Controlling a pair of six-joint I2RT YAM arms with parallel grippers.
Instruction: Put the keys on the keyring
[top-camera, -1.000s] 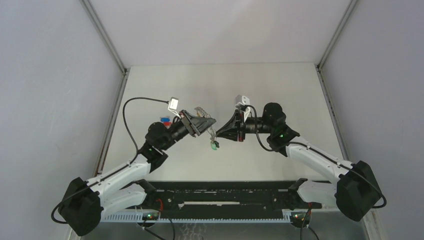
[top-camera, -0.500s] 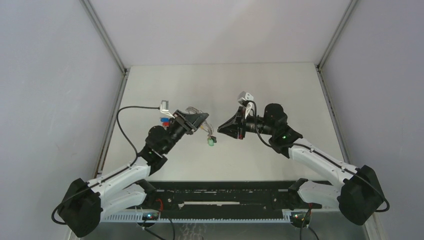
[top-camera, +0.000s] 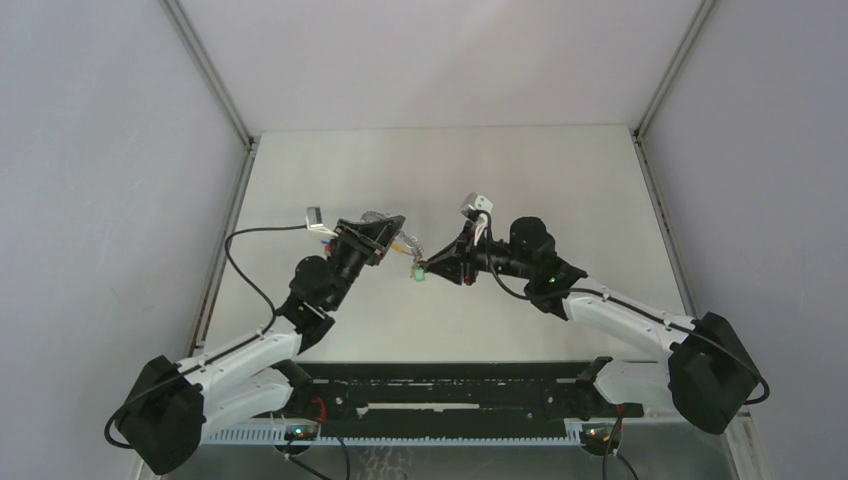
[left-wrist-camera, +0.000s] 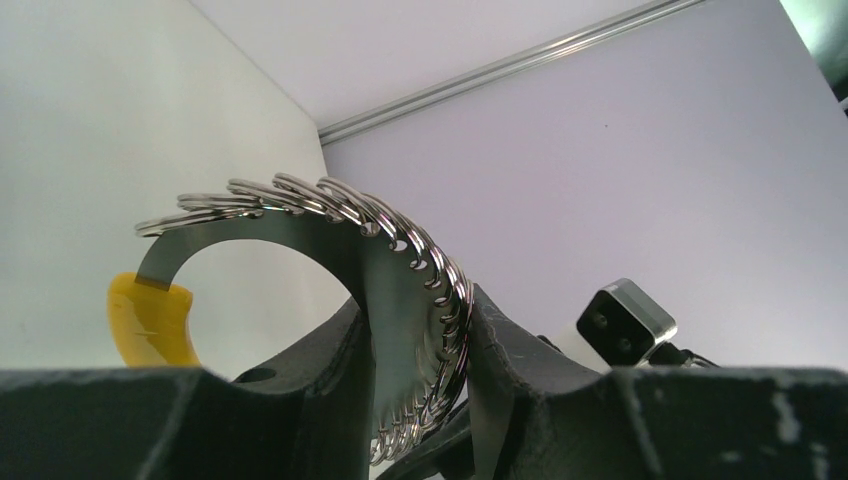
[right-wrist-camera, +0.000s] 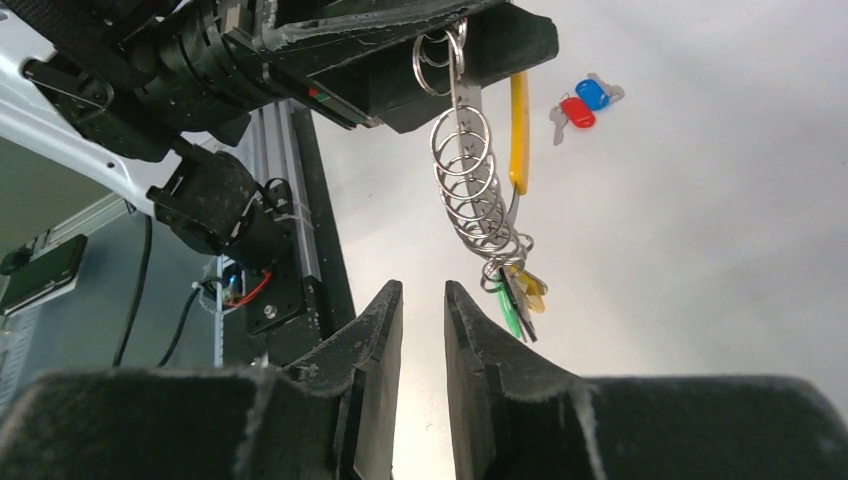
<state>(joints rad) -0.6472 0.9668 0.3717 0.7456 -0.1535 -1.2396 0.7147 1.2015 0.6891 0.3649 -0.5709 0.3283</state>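
Light, stiff keyring is clamped in the left gripper, top centre; right gripper is narrowly parted, empty; tiny keys, upper right, likely best pinched by heads

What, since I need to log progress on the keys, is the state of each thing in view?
keyring: clamped at one end, rings dangling.
left gripper: jaws shut on the keyring.
right gripper: jaws slightly apart, empty, near the keyring's low end.
blue key: lying on the table, off the keyring.
red key: lying beside the blue key, off the keyring.
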